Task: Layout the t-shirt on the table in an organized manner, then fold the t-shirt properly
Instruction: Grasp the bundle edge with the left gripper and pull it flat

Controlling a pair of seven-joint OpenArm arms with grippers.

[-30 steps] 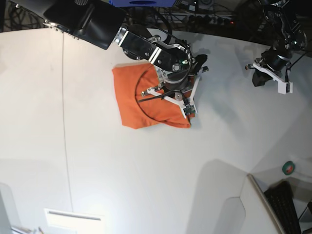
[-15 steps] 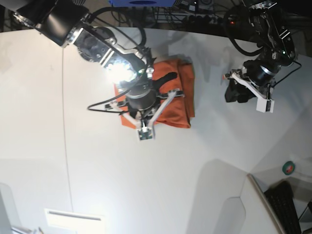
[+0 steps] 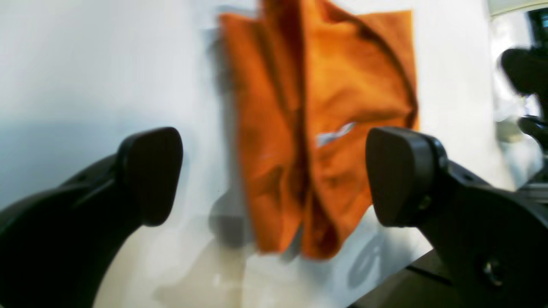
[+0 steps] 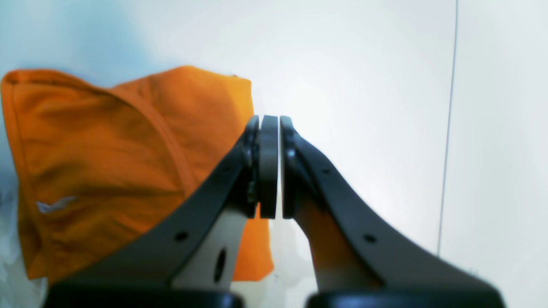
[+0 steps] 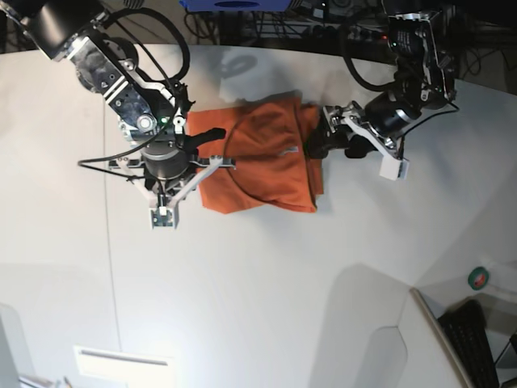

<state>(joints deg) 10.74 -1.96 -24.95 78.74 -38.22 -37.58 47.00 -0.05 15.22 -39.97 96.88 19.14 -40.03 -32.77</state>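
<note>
The orange t-shirt [image 5: 258, 158] lies folded in a rough rectangle on the white table [image 5: 258, 267], its right edge bunched into ridges. Its white neck tag [image 5: 287, 152] faces up. My right gripper [image 5: 208, 136] is shut and empty at the shirt's left edge. In the right wrist view the right gripper [image 4: 269, 128] has its pads pressed together beside the t-shirt [image 4: 120, 162]. My left gripper [image 5: 323, 139] is open at the shirt's right edge. In the left wrist view the left gripper [image 3: 276, 171] is spread wide, with the t-shirt [image 3: 325, 119] beyond it.
A thin dark seam [image 5: 107, 202] runs down the table left of the right arm and shows in the right wrist view [image 4: 447, 128]. A green tape roll [image 5: 479, 279] and a keyboard [image 5: 477, 339] sit at the lower right. Cables [image 5: 323, 16] crowd the far edge.
My right arm has swept left across the shirt, from its right side to its left edge. My left arm has come in from the far right to the shirt's right edge.
</note>
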